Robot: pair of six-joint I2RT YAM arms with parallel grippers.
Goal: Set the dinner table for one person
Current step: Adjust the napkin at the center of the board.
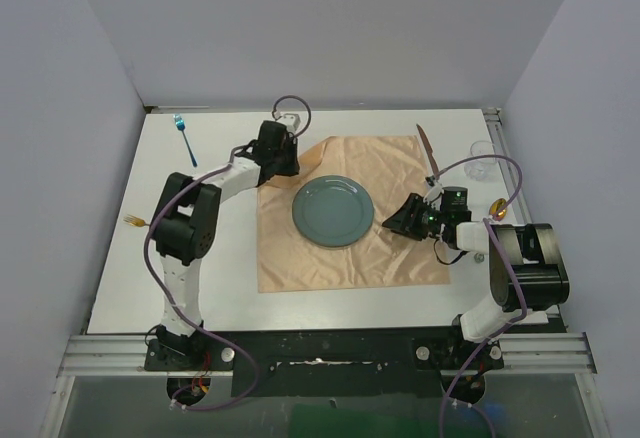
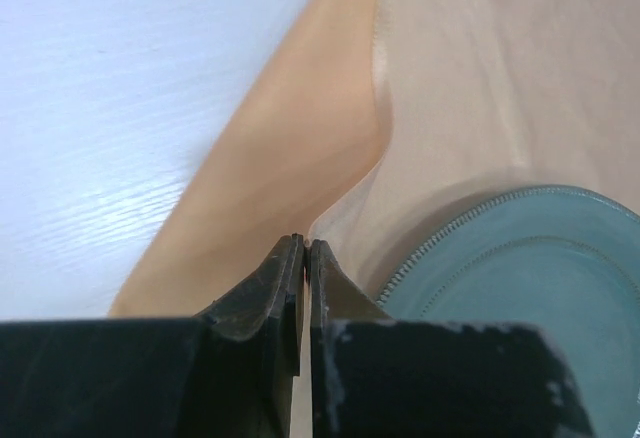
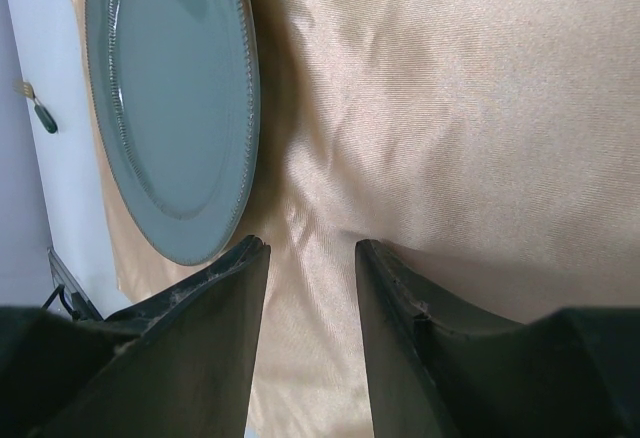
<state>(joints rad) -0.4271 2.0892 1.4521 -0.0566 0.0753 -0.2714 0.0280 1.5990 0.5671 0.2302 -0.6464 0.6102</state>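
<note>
On the white dinner table (image 1: 210,288) lies a peach cloth (image 1: 340,263) with a teal plate (image 1: 333,211) at its middle. My left gripper (image 1: 286,166) is at the cloth's far left edge. In the left wrist view its jaws (image 2: 304,243) are shut, pinching a raised fold of the cloth (image 2: 330,148) beside the plate (image 2: 530,278). My right gripper (image 1: 395,222) sits low over the cloth just right of the plate. Seen from the right wrist, the gripper (image 3: 310,245) is open, with wrinkled cloth (image 3: 450,108) between its fingers and the plate (image 3: 170,88) to the left.
A copper-coloured knife (image 1: 428,148) lies at the cloth's far right corner. A clear glass (image 1: 482,161) and a gold spoon (image 1: 497,208) stand near the right rail. A blue utensil (image 1: 183,138) lies at the far left, and a gold fork (image 1: 135,222) at the left edge.
</note>
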